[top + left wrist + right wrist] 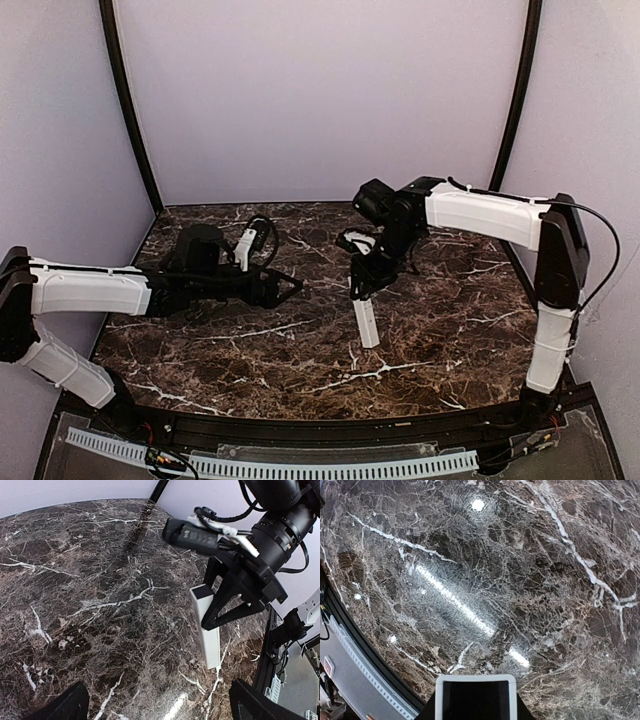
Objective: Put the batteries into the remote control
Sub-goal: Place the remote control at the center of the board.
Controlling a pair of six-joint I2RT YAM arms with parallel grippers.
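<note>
Two robot arms reach over a dark marble table [450, 330]. At nine o'clock from its centre, the left gripper [290, 288] hovers with jaws spread wide and nothing between them, pointing toward three o'clock. Just right of centre, the right gripper [360, 290] is clamped partway closed on the upper end of the white remote control [367, 322], which hangs toward six o'clock; whether its lower end touches the marble is unclear.

"How many remotes did you count?"
"One remote control [367, 322], sticking out below the right gripper [362, 284]."
"And grippers?"
"Two: that one and the left gripper [291, 290] off to its side. Under both lay one marble table [450, 330]."
</note>
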